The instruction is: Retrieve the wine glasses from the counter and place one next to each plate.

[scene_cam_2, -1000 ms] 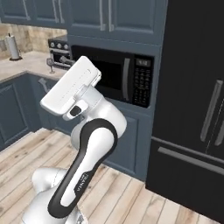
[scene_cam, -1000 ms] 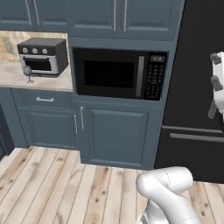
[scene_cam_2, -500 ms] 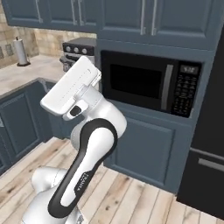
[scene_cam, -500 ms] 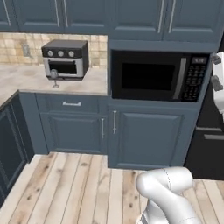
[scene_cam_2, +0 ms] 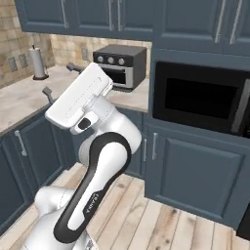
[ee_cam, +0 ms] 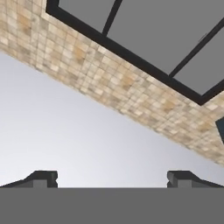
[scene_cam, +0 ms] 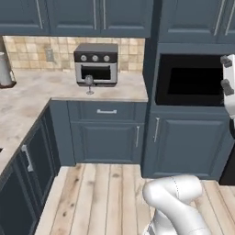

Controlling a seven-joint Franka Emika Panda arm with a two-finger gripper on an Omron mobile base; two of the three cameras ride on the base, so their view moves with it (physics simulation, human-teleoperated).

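One wine glass upright on the counter, just before one toaster oven. One microwave to the right. One paper towel roll farther left. Hand spread, pinching nothing, aimed up at tiled wall.

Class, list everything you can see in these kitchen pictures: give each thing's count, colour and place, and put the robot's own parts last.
wine glass: one, clear bluish-grey, on the counter in front of the toaster oven
toaster oven: one, black and silver, at the back of the counter
counter: one, beige marble-look, over dark blue cabinets
microwave: one, black, built into the cabinets right of the counter
paper towel roll: one, white, upright on the counter by the tiled wall
robot arm: one, white with dark joints
gripper: one, dark fingertips, jaws apart, holding nothing
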